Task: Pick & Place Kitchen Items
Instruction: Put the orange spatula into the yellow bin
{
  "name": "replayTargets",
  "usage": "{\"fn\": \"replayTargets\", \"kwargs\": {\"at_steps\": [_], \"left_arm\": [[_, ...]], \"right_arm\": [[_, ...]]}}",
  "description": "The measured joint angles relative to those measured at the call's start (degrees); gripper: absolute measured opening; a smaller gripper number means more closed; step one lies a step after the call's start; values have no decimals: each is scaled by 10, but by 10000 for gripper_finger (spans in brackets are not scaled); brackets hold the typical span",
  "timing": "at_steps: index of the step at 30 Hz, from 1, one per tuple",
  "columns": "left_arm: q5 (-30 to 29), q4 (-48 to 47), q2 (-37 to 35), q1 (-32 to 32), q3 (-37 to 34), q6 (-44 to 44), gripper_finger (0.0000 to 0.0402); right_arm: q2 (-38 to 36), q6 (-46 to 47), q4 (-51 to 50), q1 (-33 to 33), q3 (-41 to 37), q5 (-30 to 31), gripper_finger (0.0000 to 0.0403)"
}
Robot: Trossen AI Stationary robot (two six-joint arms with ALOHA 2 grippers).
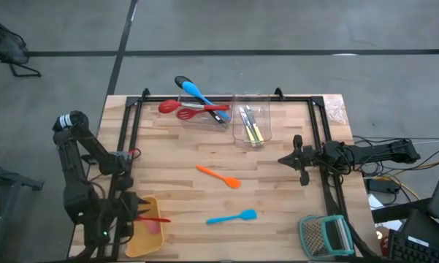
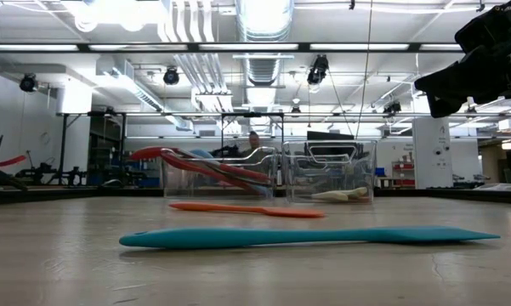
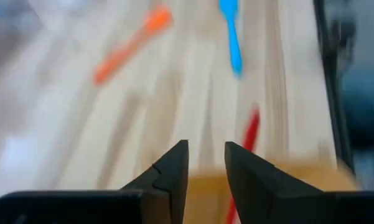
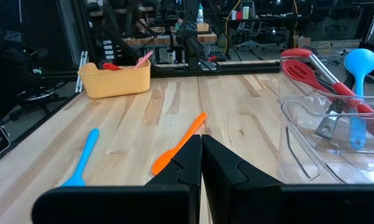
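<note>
Your 2 arms sit at opposite ends of the worktop. Your left arm is folded at the near-left corner, its left gripper (image 1: 136,212) raised, the 2 fingers (image 3: 172,171) parted by a narrow gap. Your right arm reaches in level from the right edge, raised off the surface, and your right gripper (image 1: 283,159) has its fingers (image 4: 185,163) pressed together.

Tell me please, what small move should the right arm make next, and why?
Probably lower the right gripper toward the orange spatula. This spatula lies loose on the table, close ahead of the shut fingers, which must open first. The left gripper is by the yellow tray.
</note>
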Motion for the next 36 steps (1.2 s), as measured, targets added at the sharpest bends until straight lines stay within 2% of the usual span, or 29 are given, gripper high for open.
{"fn": "replayTargets", "kwargs": {"at_steps": [2, 4, 7, 14, 18, 25, 32, 36], "left_arm": [[-55, 7, 0, 8, 0, -5, 110], [-85, 19, 0, 18, -7, 0, 110], [-78, 43, 0, 41, -19, 15, 110], [-5, 150, 8, 112, -60, 72, 110], [47, 187, 22, 141, -70, 144, 110], [140, 200, 36, 154, -72, 178, 110], [251, 299, 48, 153, -87, 224, 110], [263, 324, 48, 153, -85, 263, 110]], "right_arm": [[0, 1, 0, 0, 0, 0, 8], [0, 1, 0, 0, 0, 0, 8], [0, 1, 0, 0, 0, 0, 8], [0, 1, 0, 0, 0, 0, 8], [0, 1, 0, 0, 0, 0, 8], [0, 0, 0, 0, 0, 0, 8], [0, 1, 0, 0, 0, 0, 8], [0, 1, 0, 0, 0, 0, 9]]}}
